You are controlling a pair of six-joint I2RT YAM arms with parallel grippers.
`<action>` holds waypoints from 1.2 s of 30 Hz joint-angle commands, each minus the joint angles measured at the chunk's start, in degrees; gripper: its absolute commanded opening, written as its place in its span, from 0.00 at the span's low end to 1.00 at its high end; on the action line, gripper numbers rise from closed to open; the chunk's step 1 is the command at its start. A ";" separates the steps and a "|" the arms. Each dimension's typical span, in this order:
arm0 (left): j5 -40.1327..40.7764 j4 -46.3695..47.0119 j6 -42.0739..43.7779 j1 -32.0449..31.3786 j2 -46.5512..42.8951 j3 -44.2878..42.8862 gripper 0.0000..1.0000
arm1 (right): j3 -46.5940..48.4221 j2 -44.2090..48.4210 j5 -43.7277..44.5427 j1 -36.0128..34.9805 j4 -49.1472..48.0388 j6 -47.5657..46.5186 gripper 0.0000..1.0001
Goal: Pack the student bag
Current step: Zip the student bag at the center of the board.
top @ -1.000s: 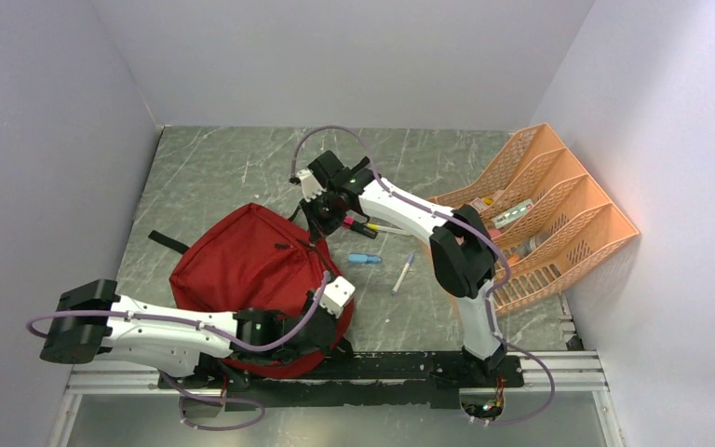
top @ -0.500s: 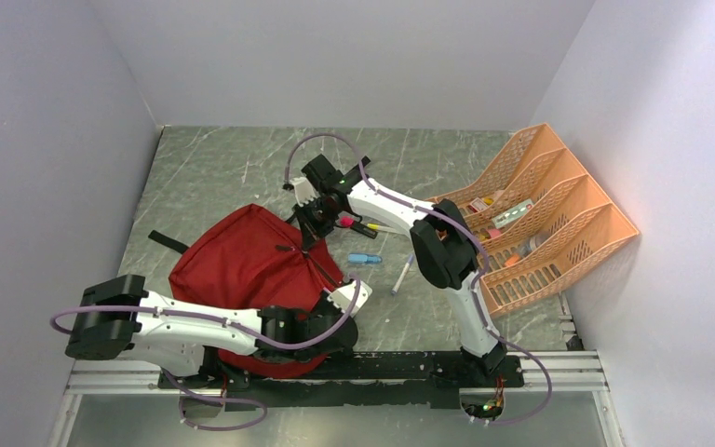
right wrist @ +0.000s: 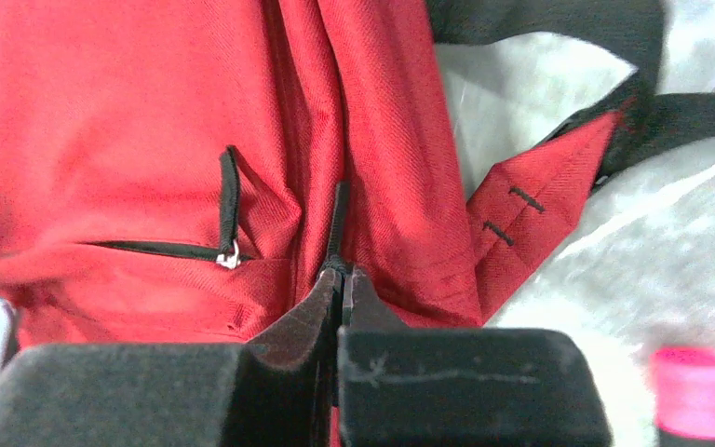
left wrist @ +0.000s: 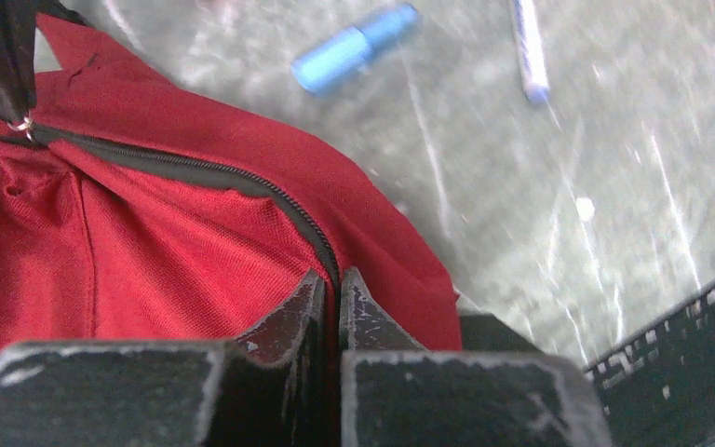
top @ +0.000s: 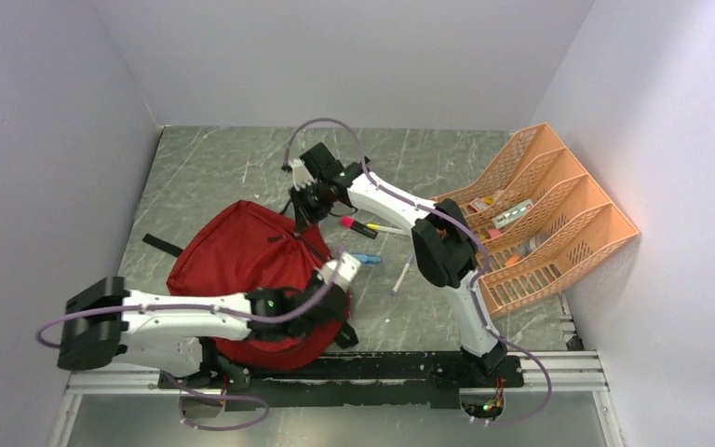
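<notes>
The student bag (top: 242, 265), dark red with black straps and a closed zipper, lies at the left centre of the table. My left gripper (top: 340, 272) is at the bag's right edge. In the left wrist view it (left wrist: 338, 284) is shut on the red fabric (left wrist: 149, 242) at the black zipper line. My right gripper (top: 303, 198) is at the bag's far corner. In the right wrist view it (right wrist: 342, 279) is shut on a black zipper tab of the bag (right wrist: 130, 121). The bag's inside is hidden.
A blue cap-like piece (top: 365, 258), a white pen (top: 402, 277) and a pink-capped marker (top: 354, 224) lie right of the bag. An orange desk organiser (top: 540, 219) holding several small items stands at the right wall. A black bag strap (top: 163, 244) trails left.
My right gripper has moved left and farther back with the bag's corner. My left gripper has moved away from the near edge along the bag's right side. The bag has shifted slightly left.
</notes>
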State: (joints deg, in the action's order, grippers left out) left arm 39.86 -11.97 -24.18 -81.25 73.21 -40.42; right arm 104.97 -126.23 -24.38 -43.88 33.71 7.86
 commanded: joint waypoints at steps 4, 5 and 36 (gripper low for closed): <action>-20.87 5.23 5.33 15.60 -9.02 0.32 0.09 | 21.31 -10.03 11.38 2.93 -18.46 3.15 0.00; -21.33 4.17 6.56 16.76 -8.53 -0.62 0.10 | 23.29 -11.16 12.24 3.06 -18.21 3.74 0.00; 7.93 -51.58 -67.35 19.42 -42.53 1.13 0.95 | -0.80 5.95 7.50 4.42 -7.06 -0.06 0.69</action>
State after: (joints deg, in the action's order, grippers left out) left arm 43.40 -54.04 -76.90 -62.06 31.86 -40.99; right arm 102.96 -117.97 -13.89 -39.44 21.41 8.10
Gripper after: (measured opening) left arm 0.953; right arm 0.671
